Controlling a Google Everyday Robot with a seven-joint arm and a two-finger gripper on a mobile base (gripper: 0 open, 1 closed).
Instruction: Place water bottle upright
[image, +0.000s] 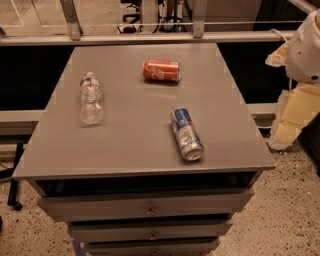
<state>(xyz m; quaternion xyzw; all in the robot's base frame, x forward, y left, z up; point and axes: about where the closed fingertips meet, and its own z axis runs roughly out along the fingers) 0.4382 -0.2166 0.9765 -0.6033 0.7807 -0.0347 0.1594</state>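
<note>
The water bottle (91, 99) is clear ribbed plastic with a pale label band. It lies on its side on the left part of the grey table top (135, 105), with its cap end pointing to the far edge. My arm, white with cream parts, hangs at the right edge of the view. Its gripper (286, 131) is off the table's right side, above the level of the top and far from the bottle. Nothing shows in the gripper.
An orange soda can (161, 70) lies on its side at the far middle. A blue-and-silver can (186, 134) lies on its side at the near right. Drawers (147, 205) sit under the top. A metal rail (150, 37) runs behind the table.
</note>
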